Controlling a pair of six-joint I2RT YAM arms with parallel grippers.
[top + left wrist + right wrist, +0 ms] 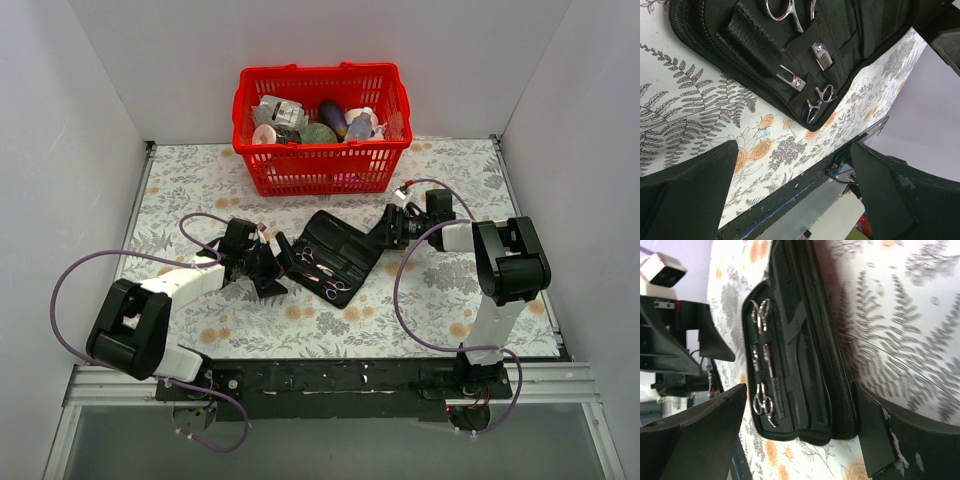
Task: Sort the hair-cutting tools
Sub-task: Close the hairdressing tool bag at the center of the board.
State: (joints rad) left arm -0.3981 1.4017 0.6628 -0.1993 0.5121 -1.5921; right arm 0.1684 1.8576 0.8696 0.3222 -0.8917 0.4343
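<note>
In the open case on the floral tablecloth [190, 185], slim silver metal scissors [762, 332] before the gaping, empty right gripper [799, 387] (left gripper [795, 150] likewise) seem light, stiff, slick; pinch the finger rings.

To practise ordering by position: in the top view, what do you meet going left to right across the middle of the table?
Left hand → case → right hand. The basket spans all three, so it is left out.
</note>
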